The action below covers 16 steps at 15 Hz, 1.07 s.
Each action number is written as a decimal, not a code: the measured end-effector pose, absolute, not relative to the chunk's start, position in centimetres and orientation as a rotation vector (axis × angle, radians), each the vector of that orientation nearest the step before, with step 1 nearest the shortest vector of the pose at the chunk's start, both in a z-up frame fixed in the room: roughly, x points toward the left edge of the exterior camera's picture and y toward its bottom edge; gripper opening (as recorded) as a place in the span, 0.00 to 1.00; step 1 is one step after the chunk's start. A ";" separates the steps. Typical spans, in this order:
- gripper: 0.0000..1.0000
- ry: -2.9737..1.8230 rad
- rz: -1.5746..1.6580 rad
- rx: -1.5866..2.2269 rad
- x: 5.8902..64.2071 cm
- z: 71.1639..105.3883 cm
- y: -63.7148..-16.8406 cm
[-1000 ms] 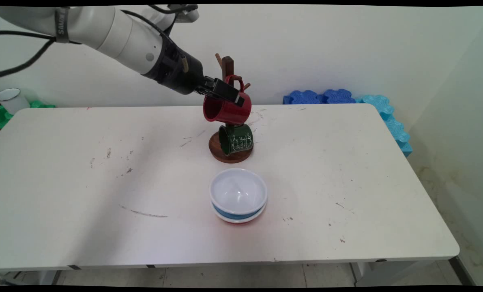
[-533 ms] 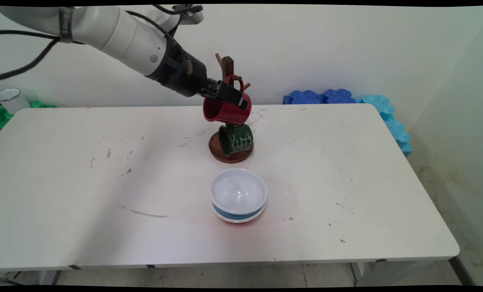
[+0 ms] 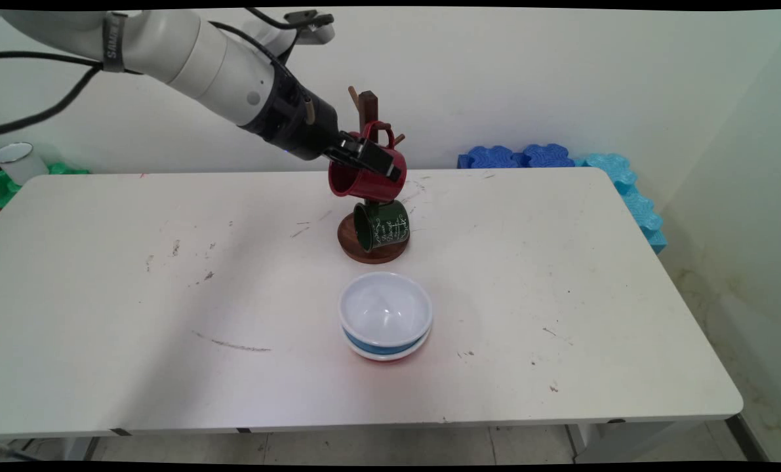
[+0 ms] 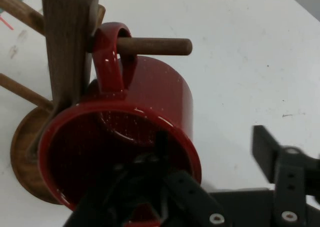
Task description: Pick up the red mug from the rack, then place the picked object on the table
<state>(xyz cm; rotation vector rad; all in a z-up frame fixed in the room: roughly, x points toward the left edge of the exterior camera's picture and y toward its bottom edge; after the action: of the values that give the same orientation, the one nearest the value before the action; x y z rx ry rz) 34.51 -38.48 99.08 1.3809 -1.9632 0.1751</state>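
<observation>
Jaws of the black two-finger gripper [image 4: 212,162] stand open astride the glossy red enamel mug's [image 4: 125,137] rim, which hangs from the wooden peg [image 4: 155,46]; centre the wall between them.

- You are looking at a robot test room or lab, not a lived-in home or kitchen.
- The white Kinova arm [image 3: 187,49], with black cables [image 3: 42,105] hanging from it, enters from ten o'clock.
- The white table [image 3: 560,288] is bare-topped, scuffed and marked, set against a plain, undecorated wall [image 3: 560,78].
- The kitchenware looks staged: a wooden mug tree [image 3: 368,196] carrying a red mug [image 3: 364,180] and a green mug [image 3: 382,225], and stacked bowls [image 3: 385,316] near six o'clock.
- Blue foam puzzle mats [image 3: 560,160] lie along the table's edge at two o'clock.
- Green material [image 3: 0,187] and a white enamel cup [image 3: 16,160] sit at nine o'clock.
</observation>
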 end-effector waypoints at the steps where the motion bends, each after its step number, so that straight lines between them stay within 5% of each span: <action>1: 0.00 -1.967 0.180 1.378 34.6 99.0 -38.5; 16: 0.00 -2.003 0.266 1.335 35.3 98.8 -39.1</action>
<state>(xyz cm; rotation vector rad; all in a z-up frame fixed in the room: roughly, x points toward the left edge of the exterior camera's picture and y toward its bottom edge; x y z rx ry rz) 35.28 -39.13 98.77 1.3345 -2.0030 0.2656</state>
